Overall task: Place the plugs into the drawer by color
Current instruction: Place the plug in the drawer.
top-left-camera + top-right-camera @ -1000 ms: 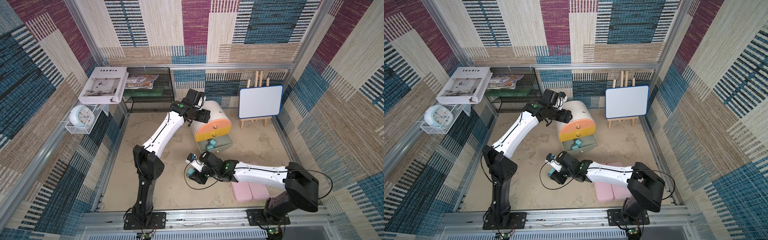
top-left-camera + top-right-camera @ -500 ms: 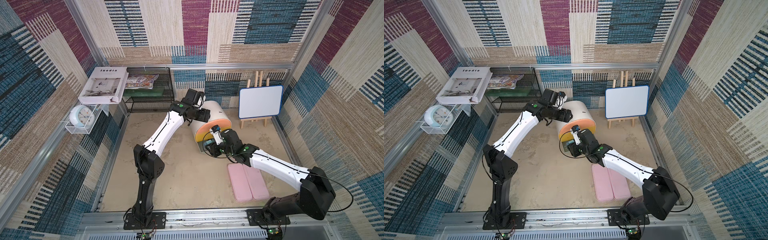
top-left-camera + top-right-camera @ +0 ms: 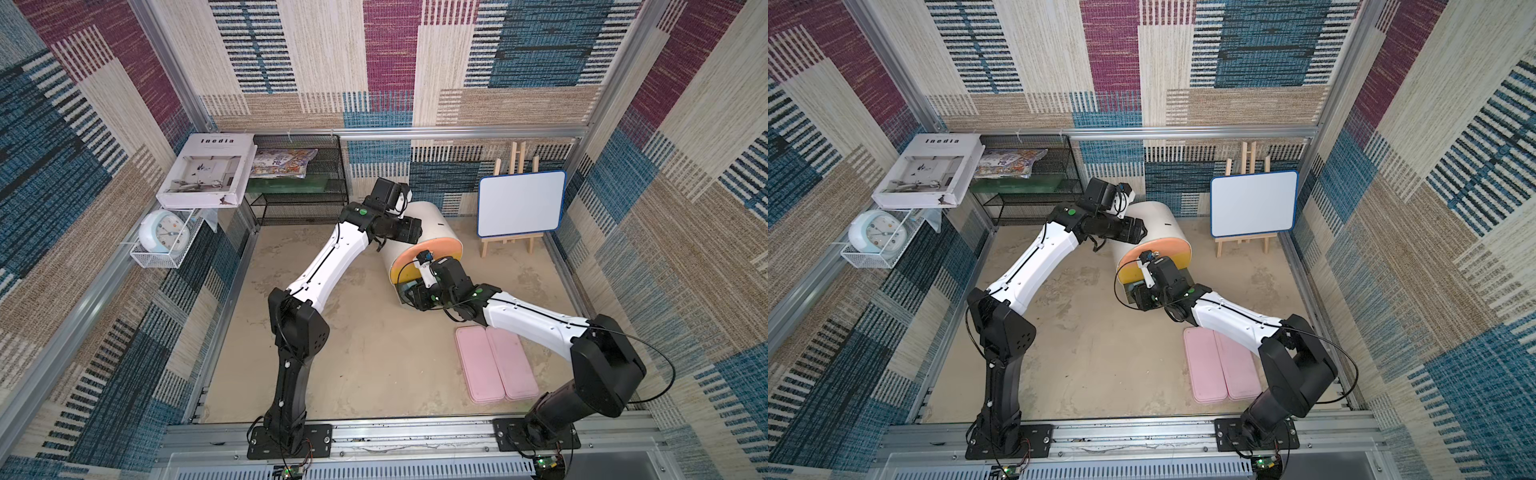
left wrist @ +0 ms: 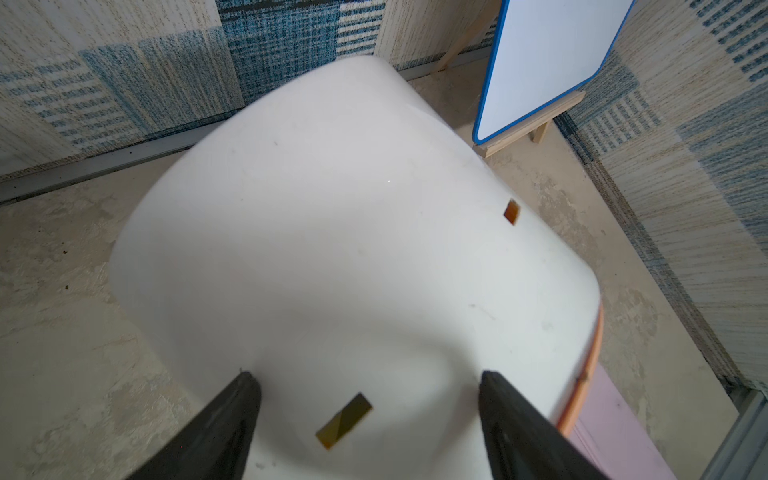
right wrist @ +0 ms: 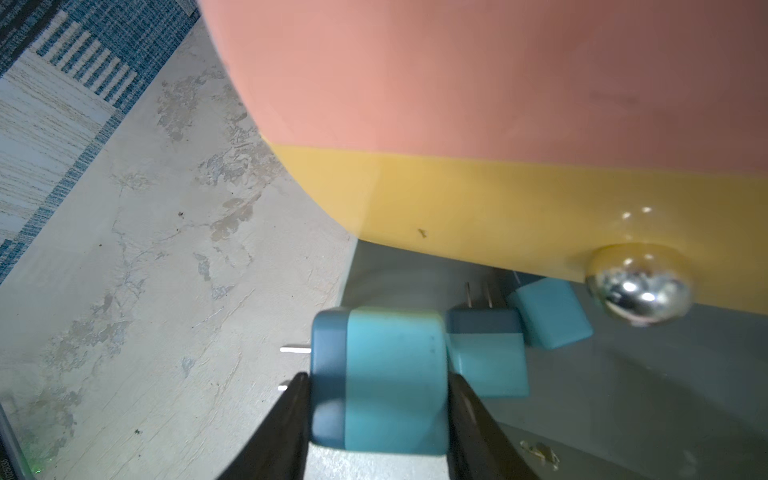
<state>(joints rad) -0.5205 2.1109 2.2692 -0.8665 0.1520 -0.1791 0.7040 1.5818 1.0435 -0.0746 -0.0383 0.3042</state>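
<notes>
The drawer (image 3: 434, 222) is a white drum cabinet with peach (image 5: 457, 83) and yellow (image 5: 498, 199) fronts shut and the grey bottom drawer (image 5: 623, 374) pulled out. My left gripper (image 4: 370, 390) stands open with both fingertips set down on the cabinet's white top (image 4: 353, 208); in both top views it lies across the drum (image 3: 1136, 232). My right gripper (image 5: 378, 399) is shut on a blue plug (image 5: 386, 378), prongs sideways, at the open drawer's edge (image 3: 409, 291). Two more blue plugs (image 5: 486, 357) (image 5: 548, 316) lie inside it.
Two flat pink cases (image 3: 494, 361) lie on the floor under my right forearm. A small whiteboard on an easel (image 3: 521, 203) stands right of the cabinet. A black wire shelf (image 3: 299, 191), a book (image 3: 208, 170) and a clock (image 3: 164, 230) are at the back left.
My right arm has swung from the floor in front of the cabinet up to the open grey drawer, carrying the blue plug. The left gripper has stayed on the cabinet top.
</notes>
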